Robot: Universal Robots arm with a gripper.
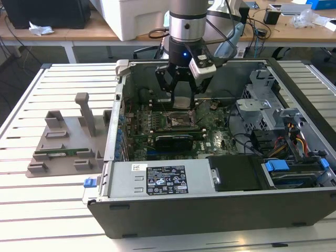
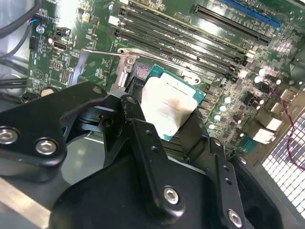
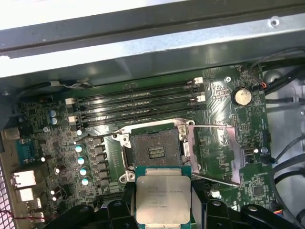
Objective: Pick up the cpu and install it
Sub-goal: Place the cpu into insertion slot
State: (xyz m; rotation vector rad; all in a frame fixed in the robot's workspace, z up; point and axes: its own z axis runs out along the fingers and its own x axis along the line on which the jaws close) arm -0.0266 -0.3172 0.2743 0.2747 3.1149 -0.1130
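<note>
The cpu, a flat square chip with a silvery top and a thin green rim, hangs gripped by its edges between my black fingers. My gripper is shut on it inside the open computer case, a little above the motherboard. The open black socket lies just beyond the chip in the first wrist view, its contact field bare and its metal bracket swung aside. In the second wrist view the cpu sits tilted over the socket frame. The exterior view shows the socket right under the gripper.
Empty memory slots run beside the socket. A power supply fills the case's near side, with a drive cage and cables toward the exterior view's right. A grey fixture stands on the slatted table at the exterior view's left.
</note>
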